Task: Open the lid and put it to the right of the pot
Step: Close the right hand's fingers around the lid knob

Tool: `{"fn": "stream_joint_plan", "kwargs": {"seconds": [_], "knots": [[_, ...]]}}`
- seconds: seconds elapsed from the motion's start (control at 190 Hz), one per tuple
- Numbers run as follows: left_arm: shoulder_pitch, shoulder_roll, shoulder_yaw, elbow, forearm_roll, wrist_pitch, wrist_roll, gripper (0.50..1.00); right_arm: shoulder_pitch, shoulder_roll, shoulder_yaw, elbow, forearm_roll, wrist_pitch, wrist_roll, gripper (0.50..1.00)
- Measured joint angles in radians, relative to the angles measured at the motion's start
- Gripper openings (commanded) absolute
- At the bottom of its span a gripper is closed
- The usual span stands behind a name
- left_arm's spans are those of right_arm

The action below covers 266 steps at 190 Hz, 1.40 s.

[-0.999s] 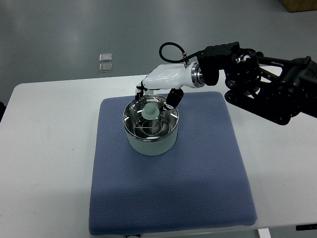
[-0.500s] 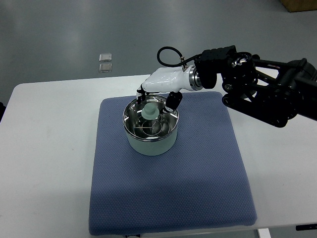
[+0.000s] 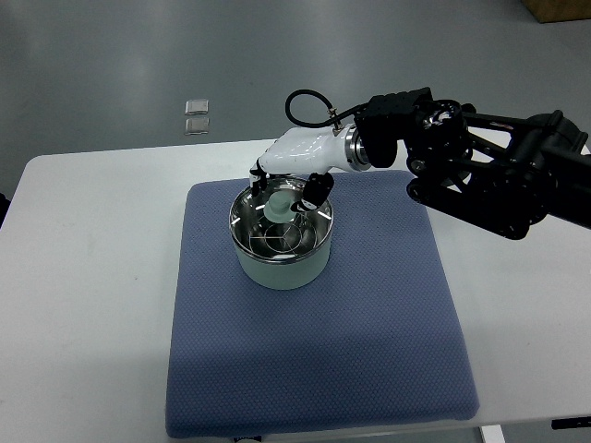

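A pale green pot (image 3: 281, 266) stands on the blue mat (image 3: 314, 341), left of its middle. Its shiny lid (image 3: 277, 231) sits on the pot, with a pale green knob (image 3: 280, 207) on top. My right hand (image 3: 288, 190), white with dark fingertips, hangs over the far side of the lid. Its fingers reach down on either side of the knob, close to it, and I cannot tell whether they touch it. The black right arm (image 3: 480, 175) comes in from the right edge. No left arm shows.
The mat lies on a white table (image 3: 83, 305). To the right of the pot the mat is bare fabric. Two small clear squares (image 3: 195, 116) lie on the grey floor beyond the table's far edge.
My right hand has shifted left and slightly down, drawing its fingers closer around the knob. The pot and lid have not moved.
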<state>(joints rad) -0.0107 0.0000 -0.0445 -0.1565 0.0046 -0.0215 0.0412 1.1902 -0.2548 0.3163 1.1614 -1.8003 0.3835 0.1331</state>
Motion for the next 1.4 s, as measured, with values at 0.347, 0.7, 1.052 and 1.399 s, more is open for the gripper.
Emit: {"fn": "stream_joint_plan", "kwargs": {"seconds": [0.347, 0.7, 1.052, 1.399], "knots": [[0.000, 0.000, 0.000, 0.000, 0.000, 0.000, 0.000, 1.000, 0.000, 0.003, -0.019, -0.003, -0.003, 0.002, -0.001, 0.705], [0.000, 0.000, 0.000, 0.000, 0.000, 0.000, 0.000, 1.000, -0.001, 0.003, -0.028, -0.018, -0.010, 0.002, -0.003, 0.688], [0.000, 0.000, 0.000, 0.000, 0.000, 0.000, 0.000, 1.000, 0.001, 0.003, -0.025, -0.019, -0.008, 0.000, -0.010, 0.672], [0.000, 0.000, 0.000, 0.000, 0.000, 0.000, 0.000, 1.000, 0.001, 0.004, -0.025, -0.014, -0.003, 0.003, -0.009, 0.672]]}}
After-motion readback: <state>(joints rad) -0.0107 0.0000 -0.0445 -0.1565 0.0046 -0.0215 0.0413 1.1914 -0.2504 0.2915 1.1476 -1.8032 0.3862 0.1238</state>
